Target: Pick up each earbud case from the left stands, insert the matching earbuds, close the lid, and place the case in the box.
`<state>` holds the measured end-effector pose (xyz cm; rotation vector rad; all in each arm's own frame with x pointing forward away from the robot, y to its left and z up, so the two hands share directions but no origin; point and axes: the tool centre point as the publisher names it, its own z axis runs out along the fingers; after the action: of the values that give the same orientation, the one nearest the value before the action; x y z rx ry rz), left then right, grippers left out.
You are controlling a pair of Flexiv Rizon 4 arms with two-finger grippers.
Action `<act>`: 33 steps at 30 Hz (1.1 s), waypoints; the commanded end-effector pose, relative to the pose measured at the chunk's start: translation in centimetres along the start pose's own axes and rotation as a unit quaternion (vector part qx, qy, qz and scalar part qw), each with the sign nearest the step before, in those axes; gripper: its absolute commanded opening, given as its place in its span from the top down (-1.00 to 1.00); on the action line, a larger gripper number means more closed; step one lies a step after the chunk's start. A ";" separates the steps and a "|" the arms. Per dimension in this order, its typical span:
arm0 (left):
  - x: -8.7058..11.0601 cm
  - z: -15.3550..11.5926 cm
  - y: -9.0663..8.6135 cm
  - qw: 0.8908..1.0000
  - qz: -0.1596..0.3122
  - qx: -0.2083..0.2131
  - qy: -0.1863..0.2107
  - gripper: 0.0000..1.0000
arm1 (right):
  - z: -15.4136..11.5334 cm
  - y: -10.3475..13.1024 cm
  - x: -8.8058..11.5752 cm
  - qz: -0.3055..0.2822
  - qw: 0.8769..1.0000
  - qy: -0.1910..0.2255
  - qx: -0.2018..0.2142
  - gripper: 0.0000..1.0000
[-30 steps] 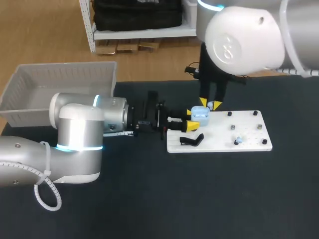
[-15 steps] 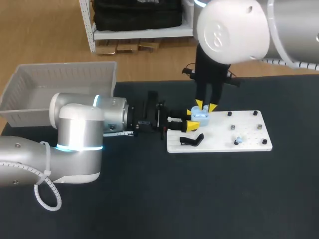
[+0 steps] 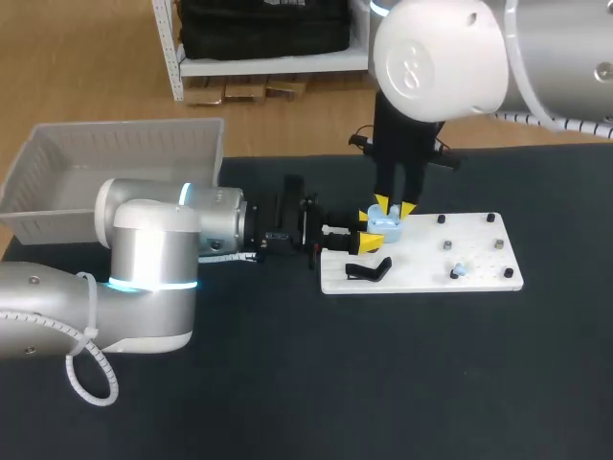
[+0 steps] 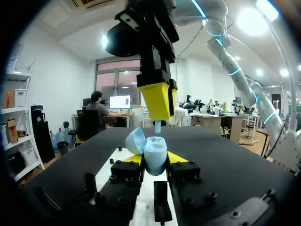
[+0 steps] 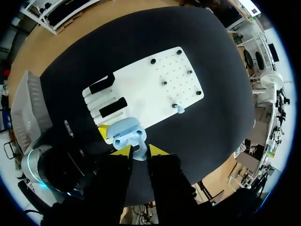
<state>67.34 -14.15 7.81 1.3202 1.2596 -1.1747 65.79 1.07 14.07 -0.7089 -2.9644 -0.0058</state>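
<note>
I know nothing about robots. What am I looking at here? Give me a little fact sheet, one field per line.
Left claw: shut on a light-blue earbud case, held at the edge of the white board
Case lid: open
Right claw: just above the case, pointing down, shut on a light-blue earbud
Also on the board: a small light-blue piece, likely the second earbud
Bin: grey, at the table's far left

"What does the right gripper [image 5: 137, 150] hold?"

"A pale blue earbud [image 5: 140, 154], pinched between both yellow tips. Just ahead of it is the open blue case [image 5: 123, 131], at the edge of the white board [image 5: 150, 84]."
</note>
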 end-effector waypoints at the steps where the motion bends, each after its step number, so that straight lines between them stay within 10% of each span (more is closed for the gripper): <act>1: 0.1 0.0 0.1 1.000 0.000 0.001 0.000 1.00 | 0.1 0.1 -0.2 0.001 1.000 0.001 0.003 1.00; 33: 0.1 0.0 0.1 1.000 0.000 0.001 0.000 1.00 | 0.7 0.4 -0.8 -0.002 1.000 0.008 0.012 1.00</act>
<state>67.34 -14.15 7.81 1.3202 1.2596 -1.1747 66.44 0.97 13.32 -0.6981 -2.9509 0.0162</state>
